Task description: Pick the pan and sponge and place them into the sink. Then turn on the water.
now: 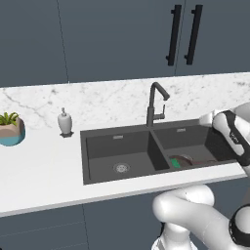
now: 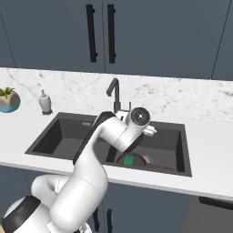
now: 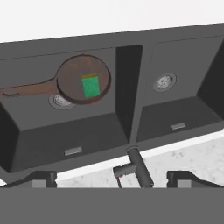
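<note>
Worktop (image 1: 44,180): plain white, running the width of the scene under dark blue cabinets (image 1: 112,34).

Sink (image 1: 90,161): dark grey, double basin with centre divider, set into the worktop; a round silver drain in each basin.

Arm (image 2: 86,173): white, bent over the sink, hand above the back rim near the faucet.

Pan (image 3: 83,78): round, dark brown, lying flat on the floor of the right basin as the base views show it, partly over that basin's drain. Its thin handle (image 3: 26,89) runs along the basin floor away from the divider.

Faucet (image 1: 155,105): tall, dark gooseneck, behind the divider, seen from above in the hand view between the fingers.

Fingers (image 3: 43,178): two dark tips spread wide apart, gripping nothing, one on each side of the faucet.

Plant pot (image 1: 10,131): blue bowl with green leaves, far left on the worktop.

Soap dispenser (image 1: 65,122): white bottle, left of the sink.

Sponge (image 3: 91,86): green top, resting inside the pan.
</note>
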You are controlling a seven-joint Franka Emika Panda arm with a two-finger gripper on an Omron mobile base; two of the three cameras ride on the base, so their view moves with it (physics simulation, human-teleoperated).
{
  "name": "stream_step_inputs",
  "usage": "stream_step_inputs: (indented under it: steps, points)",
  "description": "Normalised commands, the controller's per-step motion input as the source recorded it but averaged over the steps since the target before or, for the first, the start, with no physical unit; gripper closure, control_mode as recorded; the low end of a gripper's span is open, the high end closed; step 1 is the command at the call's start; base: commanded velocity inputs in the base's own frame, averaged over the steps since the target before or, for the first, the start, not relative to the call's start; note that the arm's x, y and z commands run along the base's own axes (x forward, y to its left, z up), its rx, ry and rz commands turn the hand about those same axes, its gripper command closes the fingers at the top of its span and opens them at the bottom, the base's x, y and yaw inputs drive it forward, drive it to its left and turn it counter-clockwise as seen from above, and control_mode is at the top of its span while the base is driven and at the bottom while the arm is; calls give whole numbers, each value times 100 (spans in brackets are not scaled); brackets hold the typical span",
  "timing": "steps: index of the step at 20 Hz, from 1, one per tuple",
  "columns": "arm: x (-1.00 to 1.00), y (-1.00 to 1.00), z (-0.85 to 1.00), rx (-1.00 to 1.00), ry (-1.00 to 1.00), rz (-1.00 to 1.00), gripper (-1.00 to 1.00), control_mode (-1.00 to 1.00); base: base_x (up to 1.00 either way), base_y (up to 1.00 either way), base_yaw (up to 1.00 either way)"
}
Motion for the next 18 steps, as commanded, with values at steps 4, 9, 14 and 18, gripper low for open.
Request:
stream_step_inputs:
  steps: [4,9,14,18]
  points:
    - [0,0,2,0,-12,0,-100,-100,0,0,0]
    - [26,0,0,0,-11,0,-100,-100,0,0,0]
    - [36,0,0,0,-13,0,-100,-100,0,0,0]
    - [42,0,0,0,-19,0,-100,-100,0,0,0]
